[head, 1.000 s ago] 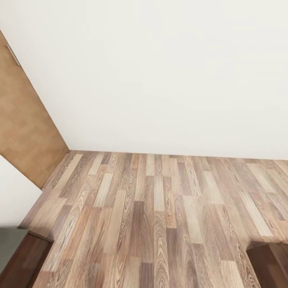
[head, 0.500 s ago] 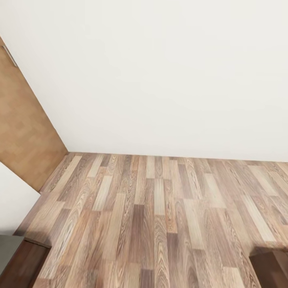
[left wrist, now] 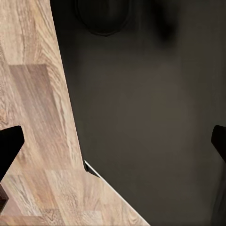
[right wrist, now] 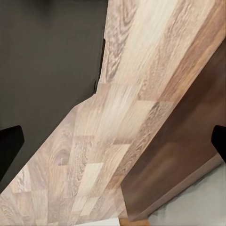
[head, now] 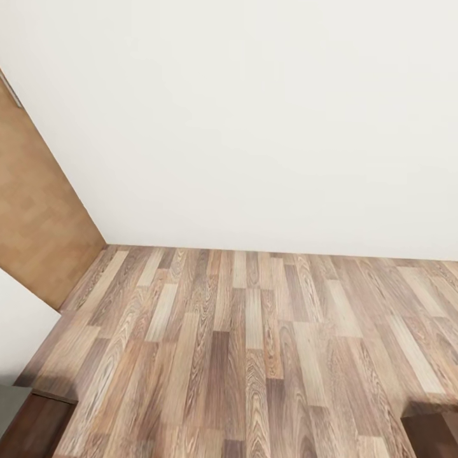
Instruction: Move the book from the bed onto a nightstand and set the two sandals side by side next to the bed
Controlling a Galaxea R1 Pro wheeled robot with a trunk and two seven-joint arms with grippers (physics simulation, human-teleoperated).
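You face a bare white wall [head: 254, 127] and plank floor [head: 254, 343] — drive on blind and you could clip the dark wooden pieces low at either side, one [head: 32, 426] left, one [head: 436, 436] right. Book, sandals and bed aren't before you, so their look can't be judged. Both grippers — left [left wrist: 113, 141], right [right wrist: 113, 141] — have jaws spread wide, holding nothing.
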